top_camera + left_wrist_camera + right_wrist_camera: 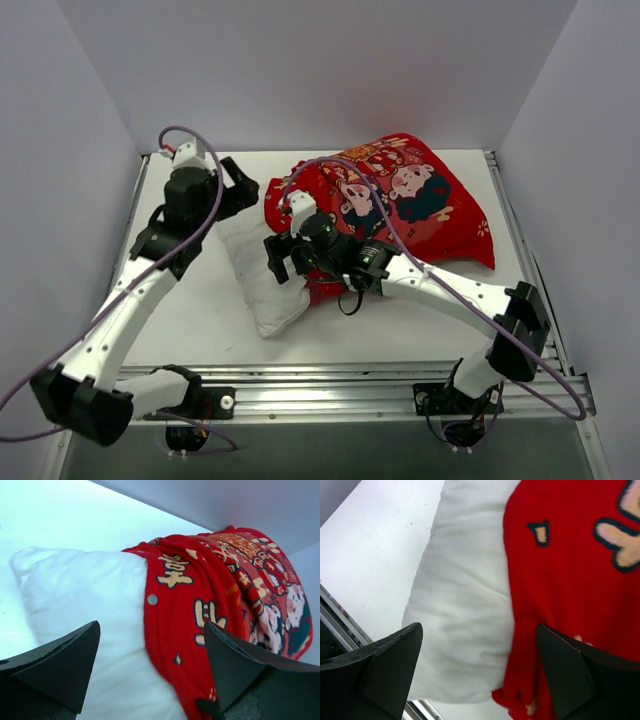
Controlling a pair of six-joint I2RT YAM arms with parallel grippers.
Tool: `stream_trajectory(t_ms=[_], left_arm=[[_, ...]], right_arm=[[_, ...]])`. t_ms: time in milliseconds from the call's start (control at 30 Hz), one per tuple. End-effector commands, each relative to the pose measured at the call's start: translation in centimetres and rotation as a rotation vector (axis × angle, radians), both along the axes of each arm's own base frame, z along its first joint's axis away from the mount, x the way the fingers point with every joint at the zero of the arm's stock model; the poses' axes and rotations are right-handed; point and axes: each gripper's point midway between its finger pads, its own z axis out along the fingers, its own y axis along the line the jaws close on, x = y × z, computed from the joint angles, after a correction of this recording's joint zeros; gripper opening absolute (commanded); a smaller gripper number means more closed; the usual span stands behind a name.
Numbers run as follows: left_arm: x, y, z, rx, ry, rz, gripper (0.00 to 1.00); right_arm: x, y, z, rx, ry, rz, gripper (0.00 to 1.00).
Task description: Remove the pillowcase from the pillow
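Pillow [260, 290] lay on the table [200, 310], left of centre, its near white end bare. Pillowcase [430, 210] covered the rest and bunched toward the back right.

Your left gripper [150, 627] sat at the pillow's far-left edge, fingers spread wide, nothing clamped. Its wrist view showed the case's hem, with a metal snap stud [152, 599], crossing the white cushion.

Your right gripper [477, 630] hung well above the hem at the pillow's near side, fingers likewise wide apart, holding nothing. Red fabric and white cushion both showed between them.
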Motion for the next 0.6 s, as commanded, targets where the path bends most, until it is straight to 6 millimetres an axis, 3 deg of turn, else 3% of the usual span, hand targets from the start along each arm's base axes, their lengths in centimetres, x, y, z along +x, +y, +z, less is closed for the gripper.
stream_trajectory(t_ms=[0, 67, 167, 200, 233, 333, 567], left_arm=[[-4.4, 2.8, -2.2, 0.069, 0.082, 0.037, 0.94], [-6.5, 3.3, -2.9, 0.059, 0.102, 0.023, 0.94], [-9.3, 2.5, -6.0, 0.022, 0.193, -0.047, 0.97], [-10.3, 1.4, -6.4, -0.019, 0.215, -0.102, 1.00], [-11.0, 0.9, -8.0, -0.030, 0.255, -0.132, 0.94], [-12.4, -1.3, -9.6, -0.099, 0.311, -0.227, 0.94], [-12.5, -4.0, -10.9, -0.131, 0.318, -0.291, 0.94]], right_arm=[[0.1, -2.9, 4.6, 0.013, -0.077, -0.087, 0.91], [0.7, -5.0, 5.7, 0.001, -0.110, -0.165, 0.91], [1.4, -7.7, 6.4, -0.014, -0.145, -0.253, 0.93], [1.6, -8.8, 6.3, -0.020, -0.153, -0.285, 0.94], [2.0, -9.6, 6.3, -0.022, -0.158, -0.310, 0.95], [2.9, -11.4, 5.8, -0.034, -0.160, -0.361, 0.97], [4.7, -12.9, 3.4, -0.025, -0.140, -0.421, 0.99]])
